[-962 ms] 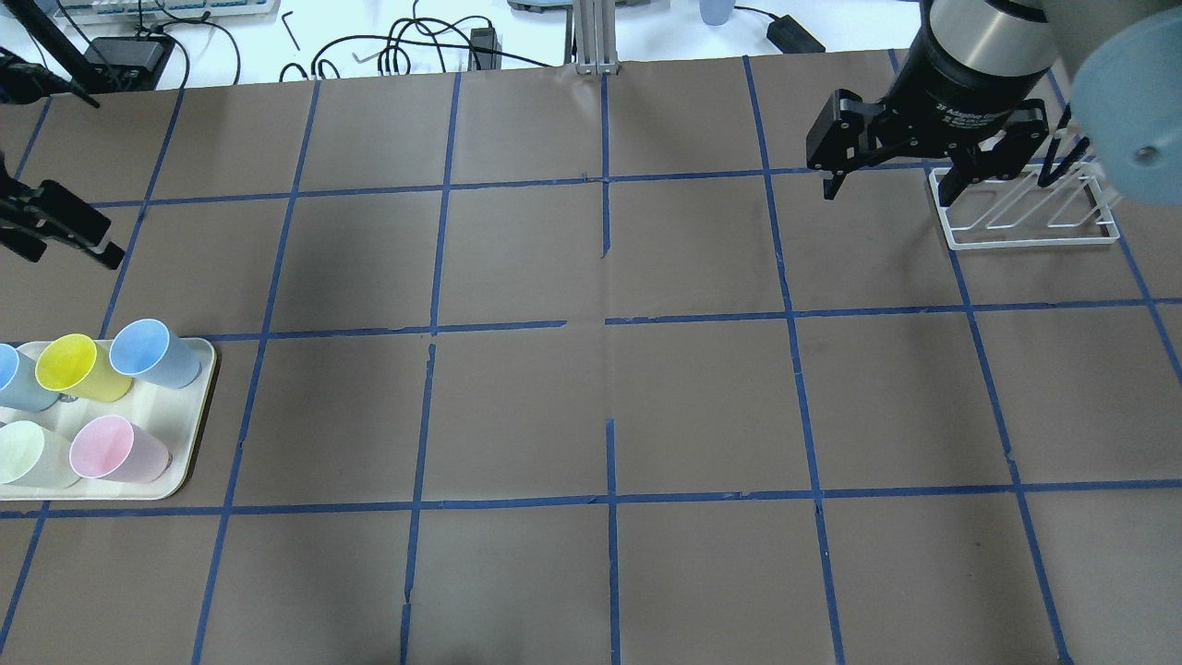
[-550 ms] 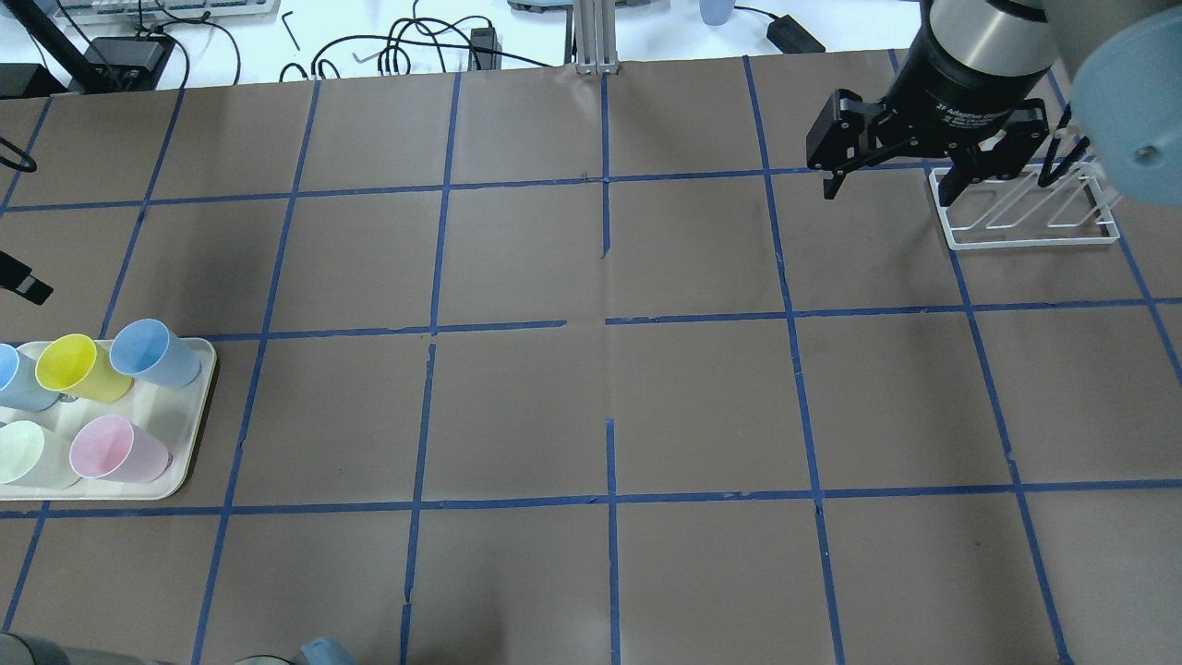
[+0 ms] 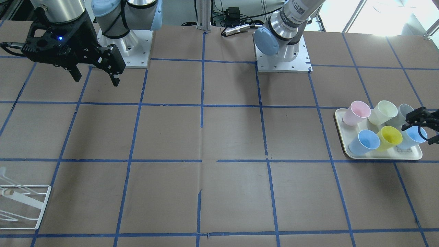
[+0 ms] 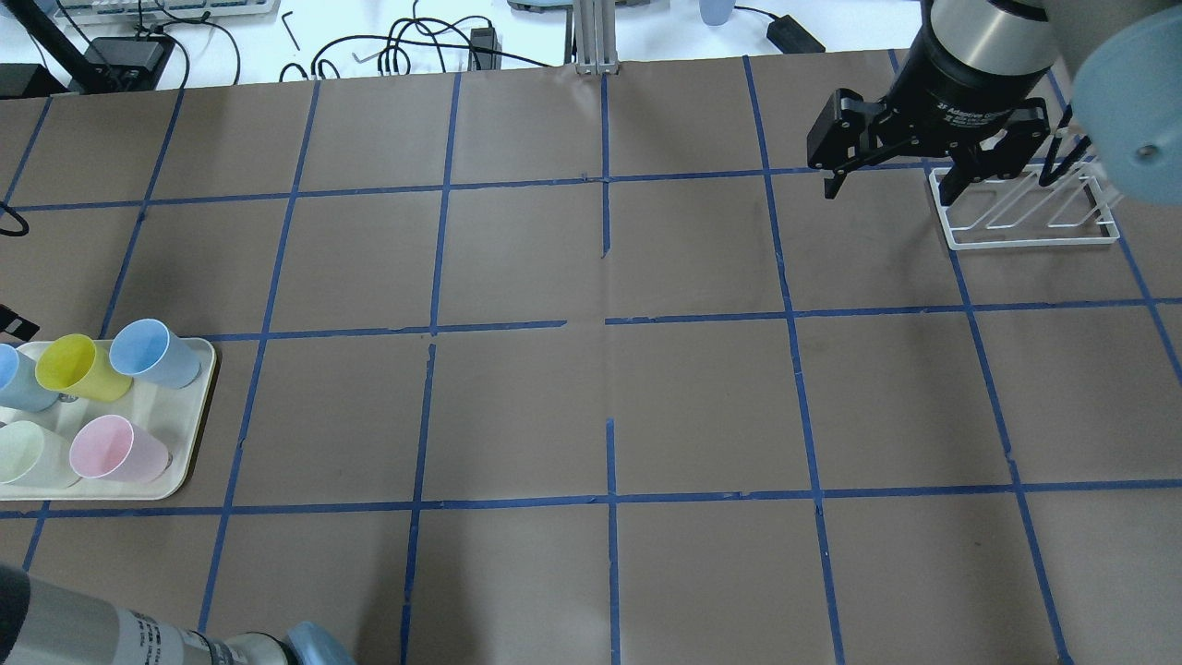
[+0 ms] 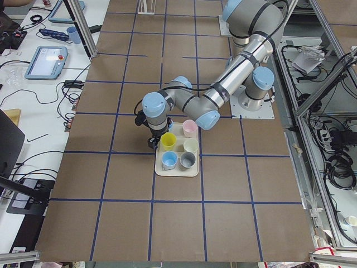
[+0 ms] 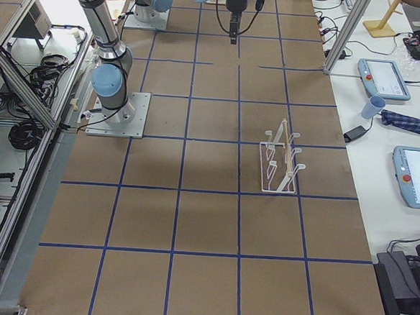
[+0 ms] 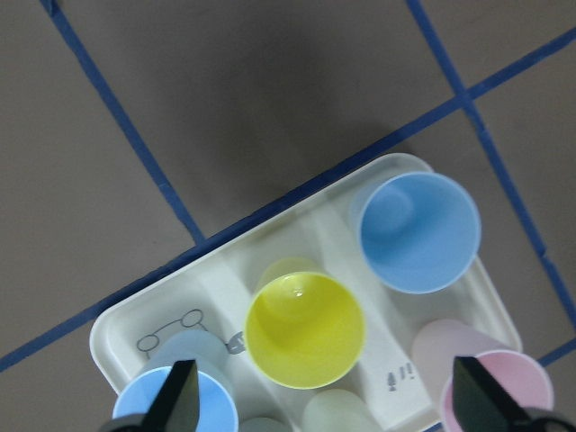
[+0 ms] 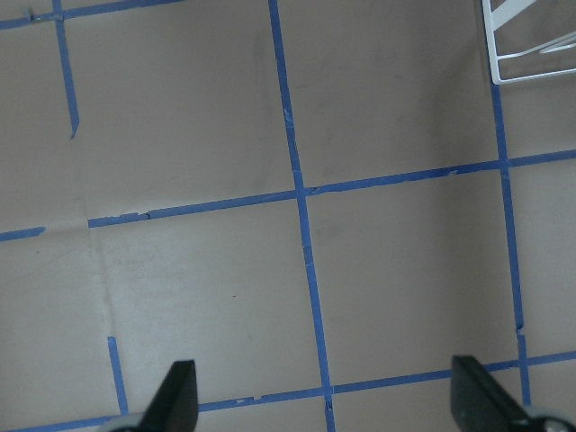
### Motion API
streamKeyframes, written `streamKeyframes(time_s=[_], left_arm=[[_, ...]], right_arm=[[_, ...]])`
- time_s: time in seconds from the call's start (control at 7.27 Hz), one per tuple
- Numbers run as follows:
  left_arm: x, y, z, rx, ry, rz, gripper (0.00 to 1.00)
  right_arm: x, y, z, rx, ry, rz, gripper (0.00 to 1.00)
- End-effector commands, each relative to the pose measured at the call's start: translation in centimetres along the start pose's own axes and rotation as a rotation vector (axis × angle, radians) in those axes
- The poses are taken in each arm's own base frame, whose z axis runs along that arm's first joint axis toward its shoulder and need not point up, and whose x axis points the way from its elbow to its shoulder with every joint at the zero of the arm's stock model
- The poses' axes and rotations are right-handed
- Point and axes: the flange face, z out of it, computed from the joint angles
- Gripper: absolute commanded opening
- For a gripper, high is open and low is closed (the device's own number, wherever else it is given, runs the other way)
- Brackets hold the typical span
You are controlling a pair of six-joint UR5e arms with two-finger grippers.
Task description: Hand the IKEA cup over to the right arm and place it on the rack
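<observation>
The yellow IKEA cup (image 4: 78,368) stands upright in the middle of the far row on a cream tray (image 4: 189,462) at the table's left edge. It also shows in the front view (image 3: 389,137) and the left wrist view (image 7: 304,330). My left gripper (image 3: 422,125) is open and empty above the tray. In the left wrist view the left gripper (image 7: 328,400) has the yellow cup between its fingertips, lower down. My right gripper (image 4: 891,189) is open and empty, held high next to the white wire rack (image 4: 1025,217) at the far right.
Two blue cups (image 4: 152,351), a pink cup (image 4: 115,448), a pale cream cup (image 4: 23,453) and a grey cup (image 3: 404,111) crowd the yellow one on the tray. My left arm's elbow (image 4: 138,633) reaches over the near left corner. Cables lie beyond the far edge.
My left gripper has moved from the far left down toward the tray and mostly out of the overhead view. The left arm's elbow has come in at bottom left. The right arm has not moved.
</observation>
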Motion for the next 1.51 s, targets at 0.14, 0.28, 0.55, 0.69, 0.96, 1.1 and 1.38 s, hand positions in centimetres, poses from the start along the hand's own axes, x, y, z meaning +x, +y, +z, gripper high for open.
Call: streamKeyframes(time_s=[0.14, 0.28, 0.55, 0.69, 0.96, 1.1, 1.38], left_arm=[[-1.3, 0.0, 4.0, -0.045, 0.01, 0.006, 1.0], [-1.4, -0.1, 4.3, -0.062, 0.005, 0.01, 1.0], [-0.2, 0.0, 5.6, -0.078, 0.026, 0.01, 1.0], [-0.5, 0.3, 6.6, -0.088, -0.055, 0.009, 1.0], [0.2, 0.6, 7.5, -0.104, -0.062, 0.004, 0.95], [0.4, 0.6, 6.9, -0.102, -0.068, 0.002, 0.84], [1.4, -0.9, 6.4, -0.104, -0.073, 0.029, 0.66]], right_arm=[[0.0, 0.0, -0.3, 0.005, 0.001, -0.001, 1.0], [0.0, 0.0, -0.2, 0.0, 0.002, -0.003, 1.0], [0.0, 0.0, -0.3, 0.003, 0.001, -0.001, 1.0], [0.0, 0.0, -0.3, 0.005, 0.001, -0.001, 1.0], [0.0, 0.0, -0.2, 0.003, 0.001, -0.001, 1.0], [0.0, 0.0, -0.3, 0.005, 0.001, 0.0, 1.0], [0.0, 0.0, -0.3, 0.005, 0.001, -0.001, 1.0]])
